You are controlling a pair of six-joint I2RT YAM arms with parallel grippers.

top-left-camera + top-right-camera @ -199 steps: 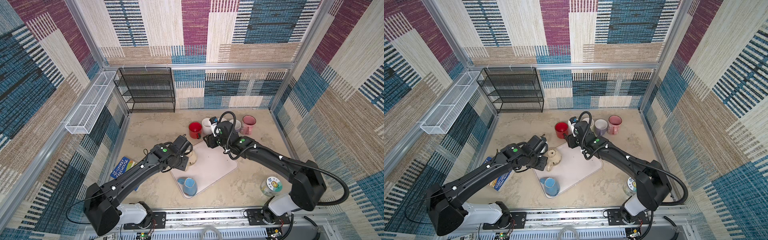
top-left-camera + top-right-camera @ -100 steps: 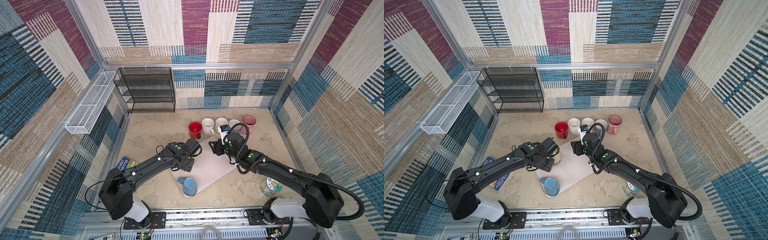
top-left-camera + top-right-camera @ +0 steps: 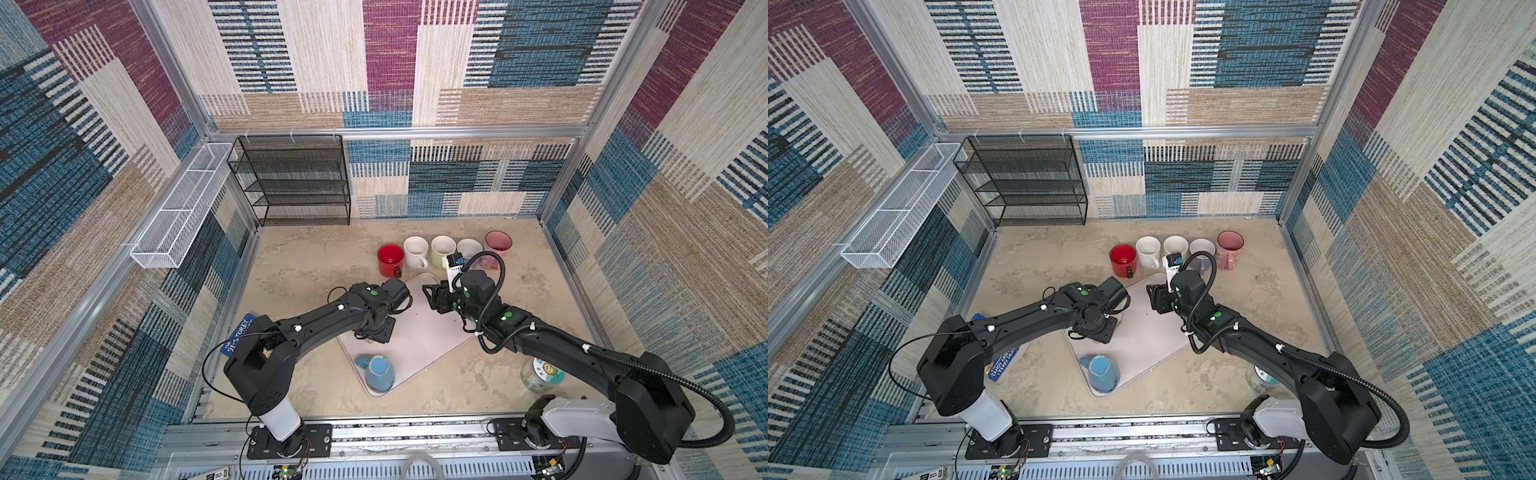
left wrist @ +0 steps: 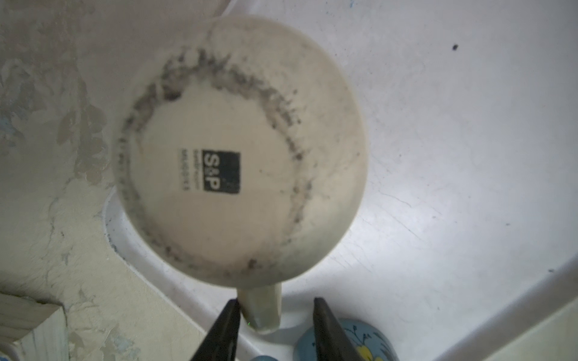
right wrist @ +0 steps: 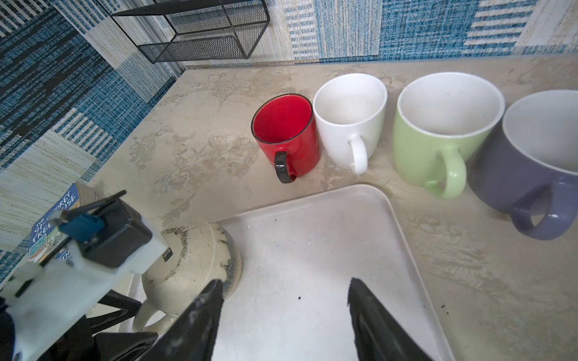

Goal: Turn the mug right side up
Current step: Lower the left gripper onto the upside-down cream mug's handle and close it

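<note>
Patchwork woven walls all round, a mottled beige bench point(image 3: 299, 266) below, and on it a pale plastic tray with rounded corners point(image 3: 428, 332).

Small shift in the last second. The right claw point(image 5: 285, 281) has pulled back from the row of upright mugs at the back of the bench: a glossy red mug point(image 5: 291, 150), a white mug point(image 5: 347, 143), a pale green mug point(image 5: 438, 147) and a purple mug point(image 5: 506, 181). It now hangs over the bare tray, spread wide with nothing in it. Its job up there looks finished.

Meanwhile the left arm has come down right over the cream ceramic mug point(image 4: 237, 150). That mug sits upside down at the tray's rim, scuffed base and black stamp facing up. Both top views lose it under the wrist.

The left claw point(image 4: 276, 300) has narrowed and now brackets the mug's curved handle point(image 4: 261, 309). One finger point(image 4: 223, 331) touches the handle's side; the other point(image 4: 325, 334) stands just clear of it. Not a clamp yet, by my reading, but the pinch looks close.

That leaves the flip itself still ahead: grip, lift, roll rim-up. A blue glazed mug point(image 3: 379, 371) waits base-up near the tray's front corner too.
</note>
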